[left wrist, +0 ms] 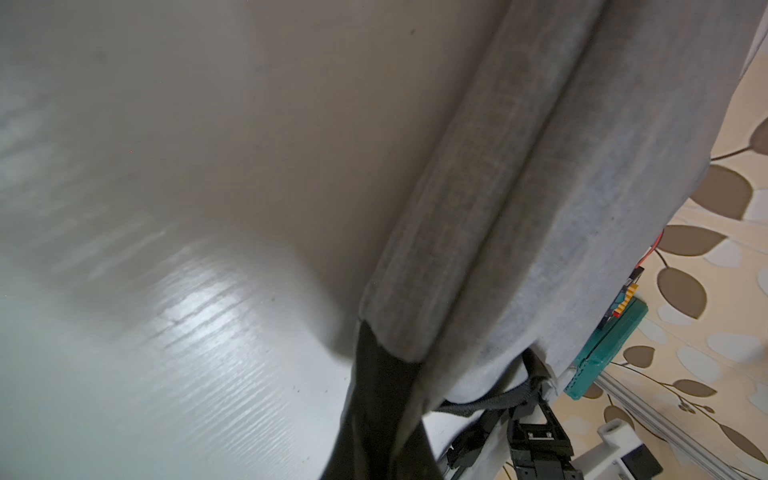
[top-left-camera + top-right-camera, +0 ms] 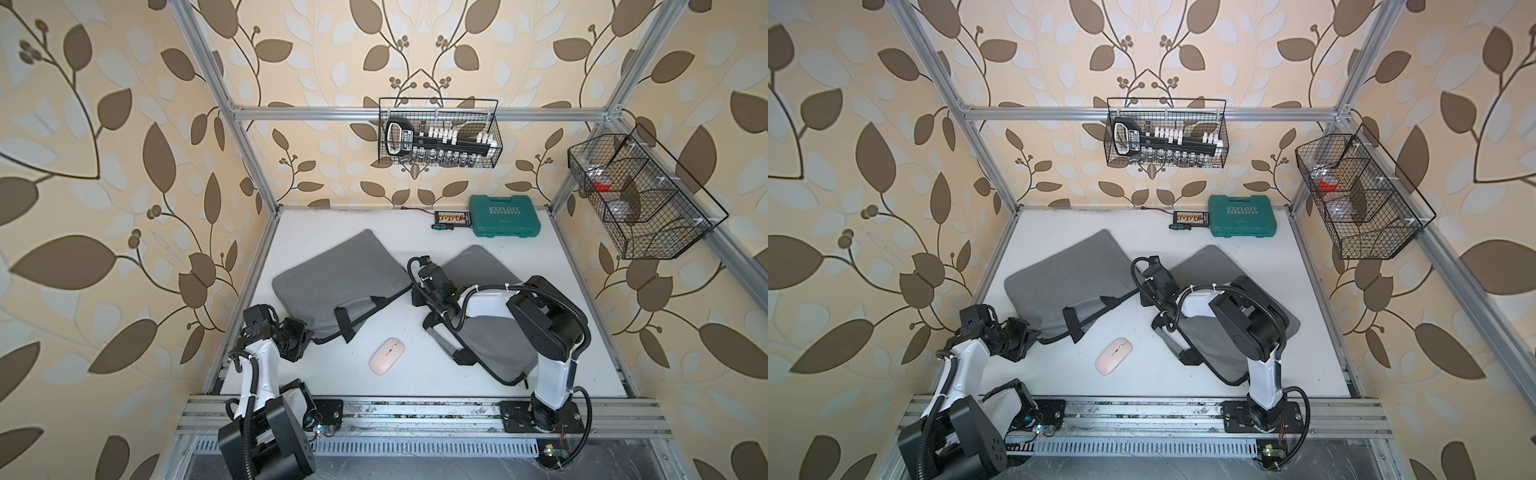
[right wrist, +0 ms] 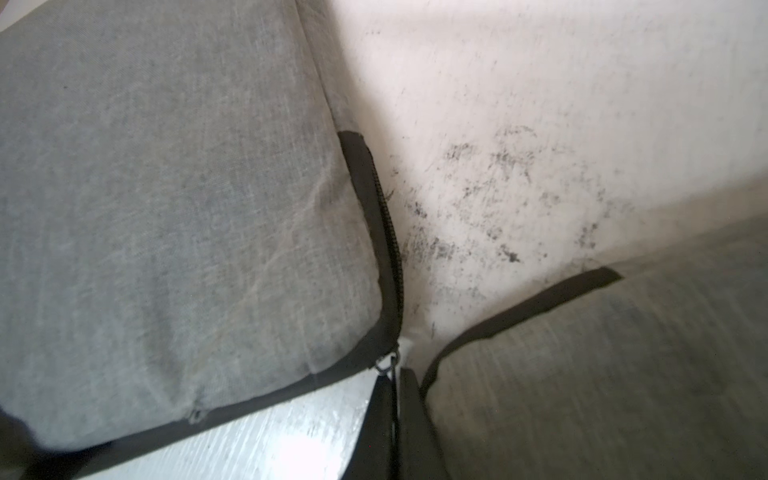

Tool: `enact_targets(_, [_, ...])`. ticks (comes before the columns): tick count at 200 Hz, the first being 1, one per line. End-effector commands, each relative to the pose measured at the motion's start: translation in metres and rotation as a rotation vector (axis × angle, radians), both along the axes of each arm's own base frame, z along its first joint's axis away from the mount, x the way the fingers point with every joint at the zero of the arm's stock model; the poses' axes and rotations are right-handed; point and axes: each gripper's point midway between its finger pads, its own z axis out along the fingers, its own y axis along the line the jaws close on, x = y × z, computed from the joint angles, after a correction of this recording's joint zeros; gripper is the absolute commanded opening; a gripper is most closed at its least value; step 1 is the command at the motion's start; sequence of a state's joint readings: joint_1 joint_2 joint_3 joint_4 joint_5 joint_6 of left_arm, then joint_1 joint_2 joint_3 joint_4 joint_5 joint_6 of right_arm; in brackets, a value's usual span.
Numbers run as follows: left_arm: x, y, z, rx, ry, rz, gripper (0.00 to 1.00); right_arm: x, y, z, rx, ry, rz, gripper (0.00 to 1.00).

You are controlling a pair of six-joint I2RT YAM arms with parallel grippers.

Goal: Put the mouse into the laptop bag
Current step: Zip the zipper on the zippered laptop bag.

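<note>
We see the white table (image 2: 324, 382) with two grey bags: the left bag (image 2: 332, 278), and the right bag (image 2: 478, 264) lying partly under the right arm. Between them, toward the near edge, lies the pink mouse (image 2: 387, 356), touching neither. Its long axis runs from near-left to far-right, and there is free room all around it. The right claw (image 3: 392, 419) is closed on the zipper pull (image 3: 388, 365) at the left bag's right corner. The mouse lies on its near side, a little nearer to it than to the left claw (image 2: 306, 332). The left claw is closed at the left bag's near-left corner; whether it pinches fabric we cannot tell.
</note>
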State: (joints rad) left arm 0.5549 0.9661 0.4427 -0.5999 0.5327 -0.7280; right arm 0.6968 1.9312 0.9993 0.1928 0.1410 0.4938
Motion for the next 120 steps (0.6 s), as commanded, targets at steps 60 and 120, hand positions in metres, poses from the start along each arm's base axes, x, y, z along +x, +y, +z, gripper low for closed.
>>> enact_targets(60, [0.039, 0.007, 0.038, 0.073, -0.186, -0.064, 0.99, -0.03, 0.035, -0.006, 0.003, 0.065, 0.047, 0.0])
enact_targets(120, [0.067, -0.029, 0.041, 0.157, -0.097, -0.245, 0.99, -0.064, 0.093, -0.004, 0.068, 0.084, 0.14, 0.0])
